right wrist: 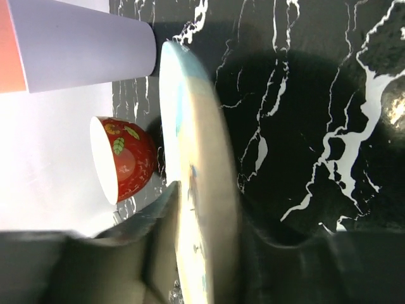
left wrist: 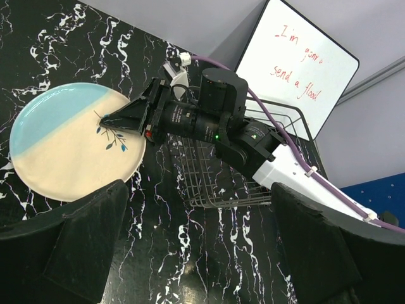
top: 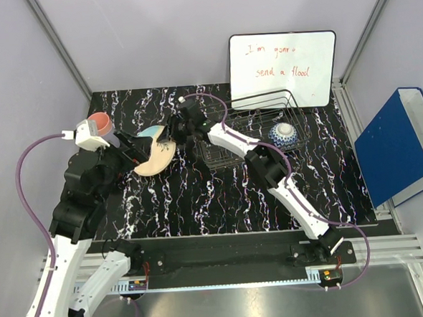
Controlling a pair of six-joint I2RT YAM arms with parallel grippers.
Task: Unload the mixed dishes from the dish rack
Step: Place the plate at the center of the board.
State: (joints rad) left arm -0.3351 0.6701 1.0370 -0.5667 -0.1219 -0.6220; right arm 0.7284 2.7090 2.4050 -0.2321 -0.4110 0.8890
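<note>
The large light-blue-and-cream plate [top: 154, 153] is left of the black wire dish rack [top: 232, 139], low over the marbled mat. My right gripper [top: 170, 137] is opening around its right edge; it shows edge-on between the fingers in the right wrist view [right wrist: 199, 158]. A small blue-and-white patterned bowl [top: 283, 132] sits in the rack. The salmon-pink cup [top: 100, 124] stands at the mat's far left. The lavender cup [right wrist: 82, 47] and the red bowl [right wrist: 123, 158], both on their sides in this view, lie beyond the plate. My left gripper [left wrist: 199, 190] is open and empty near the plate [left wrist: 63, 145]. The small red dish is out of view.
A white board with red writing [top: 283, 68] leans behind the rack. A blue binder [top: 392, 151] lies off the mat at the right. The right arm [left wrist: 253, 136] stretches across the rack's front left corner [left wrist: 209, 190]. Grey walls close in left and back.
</note>
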